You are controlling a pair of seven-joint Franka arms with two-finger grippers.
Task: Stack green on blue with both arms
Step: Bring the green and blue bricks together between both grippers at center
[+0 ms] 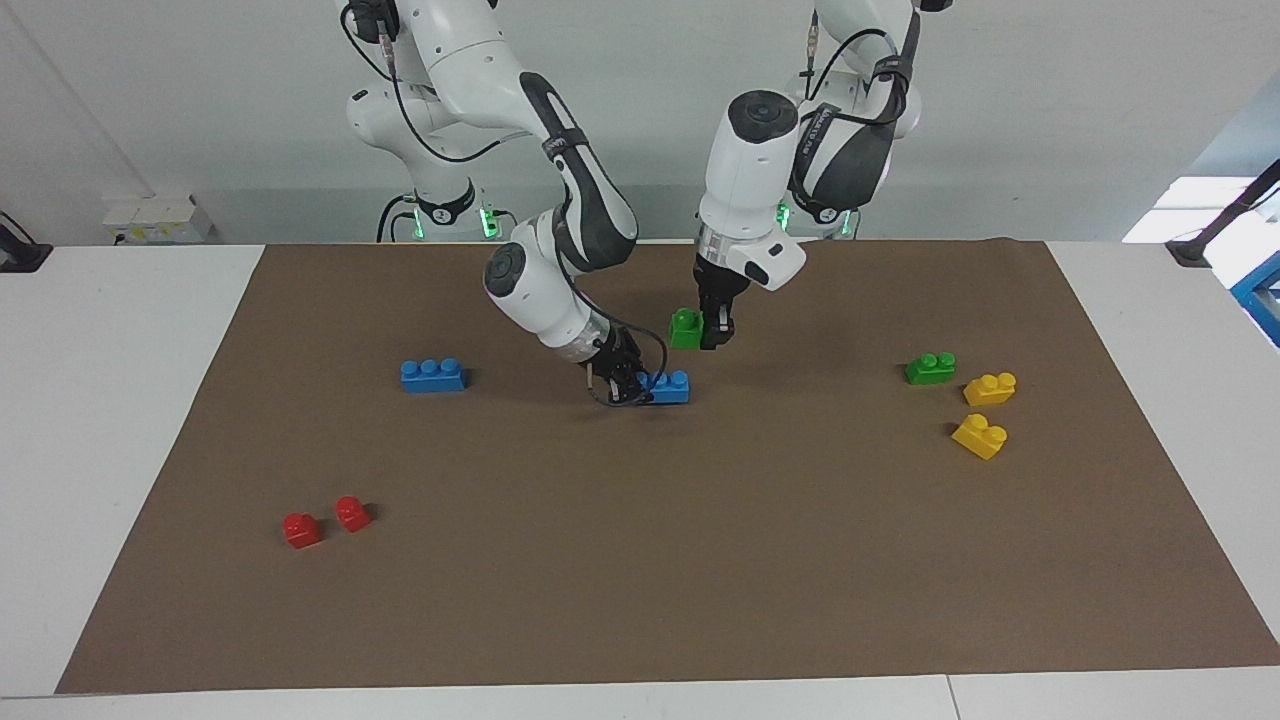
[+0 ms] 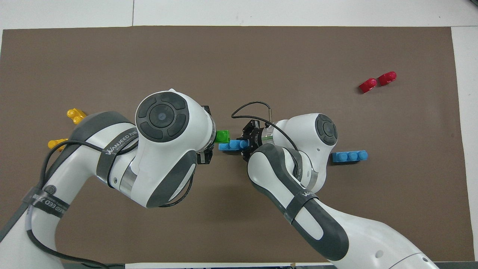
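Note:
My right gripper (image 1: 628, 387) is low over the middle of the brown mat (image 1: 700, 560), shut on one end of a blue brick (image 1: 670, 386). The brick lies level at or just above the mat; I cannot tell which. My left gripper (image 1: 712, 335) is shut on a green brick (image 1: 685, 328) and holds it upright in the air, just above and beside the blue brick's free end, apart from it. In the overhead view the green brick (image 2: 223, 136) sits against the blue brick (image 2: 232, 145), with the right gripper (image 2: 247, 144) at its end. The left arm's wrist hides the left gripper there.
A second blue brick (image 1: 432, 375) lies toward the right arm's end. A second green brick (image 1: 930, 368) and two yellow bricks (image 1: 990, 388) (image 1: 980, 436) lie toward the left arm's end. Two small red bricks (image 1: 302, 530) (image 1: 352, 513) lie farther from the robots.

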